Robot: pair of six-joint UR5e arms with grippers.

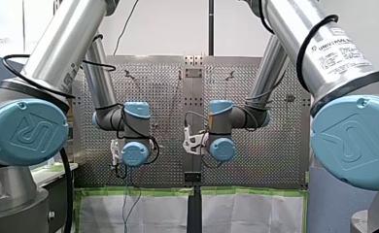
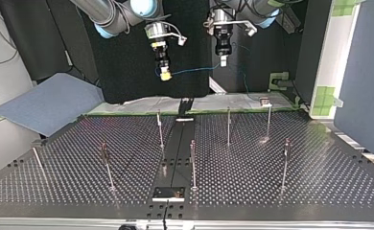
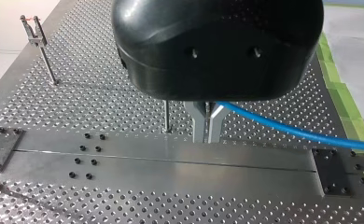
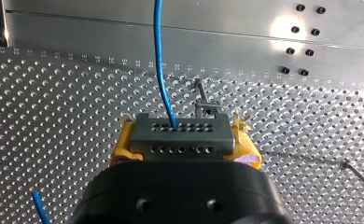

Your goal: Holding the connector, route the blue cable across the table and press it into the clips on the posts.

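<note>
Right tool is clamped on the grey connector, with yellow pads at both its ends. The blue cable leaves the connector's upper row of holes and runs ahead over the perforated surface. Left tool has its metal fingers pinched nearly together on the cable, which runs off to one side. In the top view both tools hang high by the surface's far edge, right tool left of middle and left tool just right of it. The cable is strung between them in a slight sag. Posts stand upright across the surface, well below the cable. Clips hold no cable yet.
</note>
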